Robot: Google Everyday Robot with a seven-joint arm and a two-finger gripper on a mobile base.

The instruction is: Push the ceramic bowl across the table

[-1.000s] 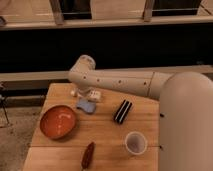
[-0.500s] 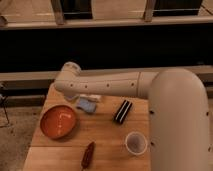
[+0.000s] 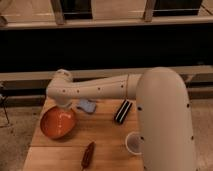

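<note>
The orange-red ceramic bowl sits at the left side of the wooden table. My white arm reaches from the right across the back of the table and bends down at its left end. The gripper hangs right at the bowl's far rim, mostly hidden under the arm. I cannot tell whether it touches the rim.
A light blue packet lies just right of the gripper. A black oblong object lies at the table's middle back. A pale cup stands at the front right, beside my arm's body. A reddish-brown elongated object lies at the front.
The arm has swung left and lowered, bringing the gripper from above the blue packet to the bowl's far rim. The bowl has not visibly moved.
</note>
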